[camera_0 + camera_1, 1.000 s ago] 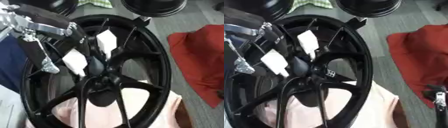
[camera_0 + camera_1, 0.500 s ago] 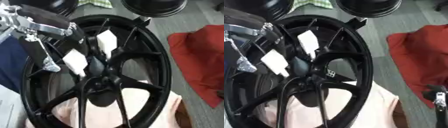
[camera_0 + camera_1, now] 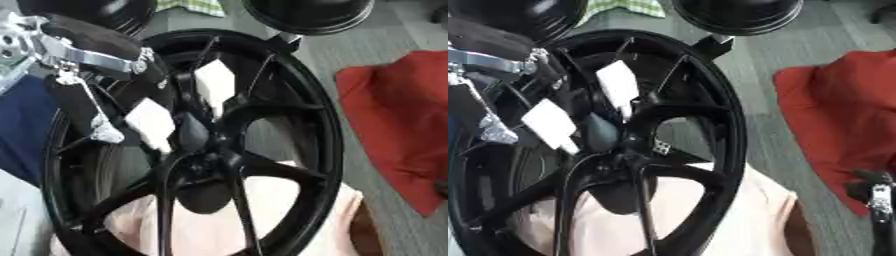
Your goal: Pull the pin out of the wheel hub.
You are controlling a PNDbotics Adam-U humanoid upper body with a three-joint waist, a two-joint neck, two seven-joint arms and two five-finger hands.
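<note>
Black spokes of a wheel [image 3: 262, 150] fill the centre of the frame, the hub [image 3: 206, 160] lying just below the middle. The left hand [image 3: 96, 55] is seen at the upper left, its silver-tipped fingers [image 3: 153, 122] reaching over the wheel toward the hub; whether they are clamped on a pin cannot be told. A red cloth [image 3: 398, 125] lies at the right, pink fabric [image 3: 289, 220] beneath the wheel.

Black wheel hub [image 3: 262, 150], red cloth [image 3: 398, 125], pale pink cloth [image 3: 289, 220], grey floor [image 3: 798, 45]
</note>
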